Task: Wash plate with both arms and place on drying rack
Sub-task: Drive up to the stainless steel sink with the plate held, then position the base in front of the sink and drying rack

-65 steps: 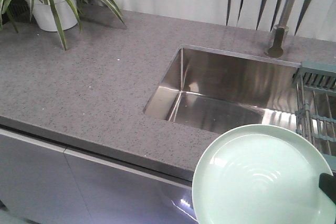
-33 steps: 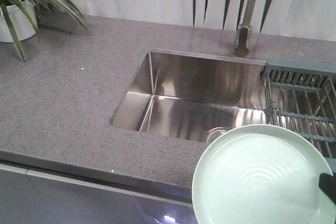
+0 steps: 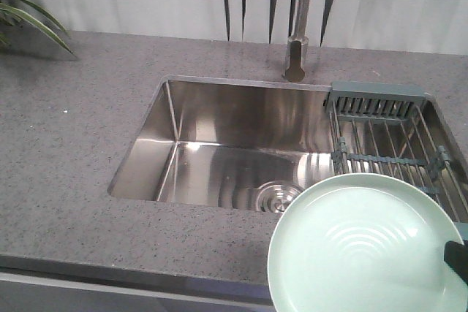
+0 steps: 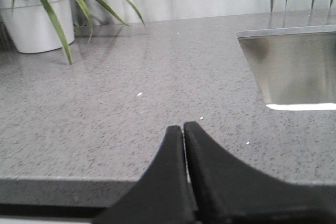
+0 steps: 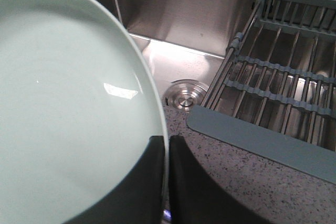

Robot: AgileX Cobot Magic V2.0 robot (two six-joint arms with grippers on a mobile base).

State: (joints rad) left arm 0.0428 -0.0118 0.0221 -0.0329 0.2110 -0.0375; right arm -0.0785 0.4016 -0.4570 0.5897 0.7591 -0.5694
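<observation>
The pale mint-green plate (image 3: 362, 246) hangs at the lower right of the front view, in front of the counter edge and overlapping the sink's near right corner. My right gripper (image 5: 166, 139) is shut on the plate (image 5: 68, 103) at its rim, one finger on each face; only a black tip of the gripper (image 3: 457, 261) shows in the front view. The wire drying rack (image 3: 391, 137) spans the sink's right side, just behind the plate. My left gripper (image 4: 183, 128) is shut and empty, low over the counter's front edge, left of the sink.
The steel sink (image 3: 241, 111) has a round drain (image 5: 184, 95) and a faucet (image 3: 296, 56) behind it. A slotted caddy (image 3: 376, 99) sits at the rack's back. A potted plant (image 4: 37, 19) stands at the counter's back left. Grey speckled counter (image 3: 73, 166) surrounds the sink.
The front view has swung rightwards: sink, faucet and rack slid left in the picture and the plant nearly left it. The plate kept its place in the frame, still held.
</observation>
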